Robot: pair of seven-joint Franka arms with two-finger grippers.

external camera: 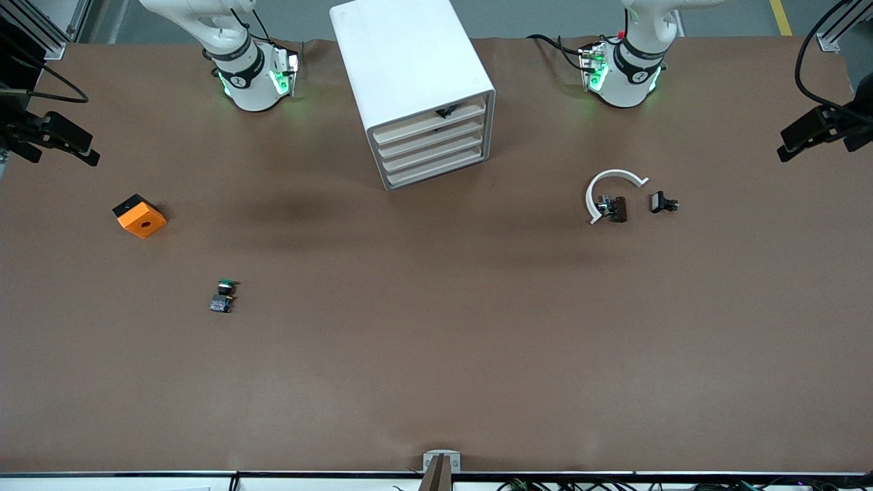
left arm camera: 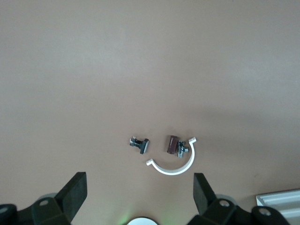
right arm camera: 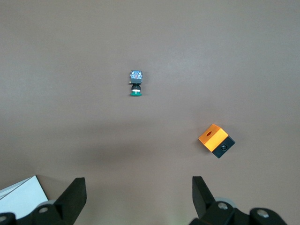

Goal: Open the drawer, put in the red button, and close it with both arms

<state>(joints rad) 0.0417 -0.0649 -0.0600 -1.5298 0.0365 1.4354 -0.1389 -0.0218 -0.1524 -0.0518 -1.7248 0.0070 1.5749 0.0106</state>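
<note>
The white cabinet (external camera: 409,75) stands at the middle of the table between the arms' bases. Its four cream drawer fronts (external camera: 431,146) all look pushed in. The red button (external camera: 614,207) lies on its side inside a white open ring (external camera: 609,179), toward the left arm's end; it also shows in the left wrist view (left arm camera: 172,144). My left gripper (left arm camera: 140,197) is open and empty, high over the table by the ring (left arm camera: 176,168). My right gripper (right arm camera: 139,197) is open and empty, high over bare table. Both grippers show in the front view.
A green-capped button (external camera: 224,295) and an orange block (external camera: 139,215) lie toward the right arm's end; both show in the right wrist view, the button (right arm camera: 136,83) and the block (right arm camera: 215,139). A small black part (external camera: 663,202) lies beside the ring. A small dark thing (external camera: 447,111) sits at the top drawer.
</note>
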